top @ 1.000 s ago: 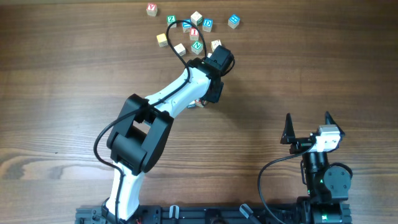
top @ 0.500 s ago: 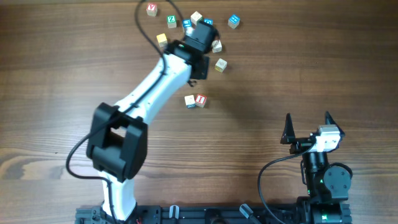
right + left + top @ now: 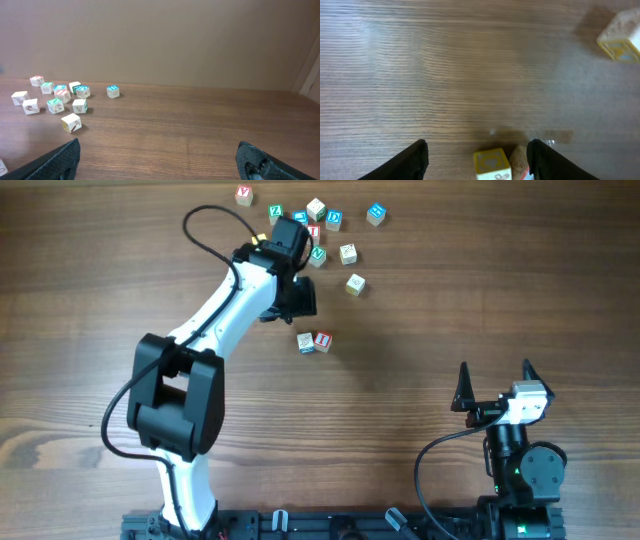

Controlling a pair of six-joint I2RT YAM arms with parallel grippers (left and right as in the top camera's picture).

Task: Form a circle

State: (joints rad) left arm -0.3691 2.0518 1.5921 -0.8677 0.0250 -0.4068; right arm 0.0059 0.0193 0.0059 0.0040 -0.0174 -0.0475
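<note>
Over on the left, the left arm stretches from its base across the tabletop toward the loose scatter of cubes at the far edge, presumably because that is the stock the ring is built from. The left tool hangs low over the wood with its fingers spread. A yellow-framed cube sits in the gap between them with wood showing on its left, so nothing is pinched. I'd judge it is lining up on this piece. A second cube sits close beside it on the right and could crowd a closing finger. The outline drawn on the yellow face is no letter I can read. Across the scatter I see red, green and blue letters on the top faces, but they are too small for me to vouch for. Nearer the middle, well apart from the scatter, lies the circle as it stands: only two cubes touching side by side. A cream cube is on the left and a red-faced cube on the right, its white "I" the one thing I can read plainly. I'd guess they sit in open wood to leave room for more. Far right, the right tool sits by its base with its fingers spread wide and holding nothing, likely parked out of the way. I see no brand name anywhere.
</note>
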